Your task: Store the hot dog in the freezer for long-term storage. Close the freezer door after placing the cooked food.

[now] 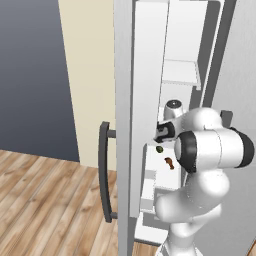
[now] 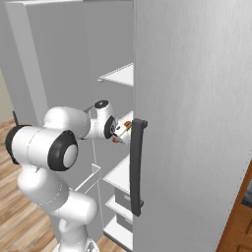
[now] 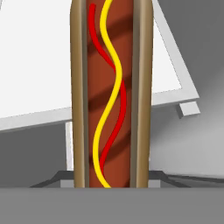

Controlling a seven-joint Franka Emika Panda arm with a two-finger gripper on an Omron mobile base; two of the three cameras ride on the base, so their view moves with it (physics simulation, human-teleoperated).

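The freezer door (image 1: 125,100) is a smooth, matt grey panel; on it the handle (image 1: 104,172) looks like dark matt plastic. Beside the door, the shelves (image 2: 120,75) are smooth matt white. The hot dog (image 3: 112,94) has a tan bun with a soft sheen and glossy sauce lines. Below the door, the floor (image 1: 45,200) is planked wood

White freezer shelf (image 1: 161,167) carries a small green item (image 1: 159,148); a dark brown lump (image 1: 170,163) beside it.
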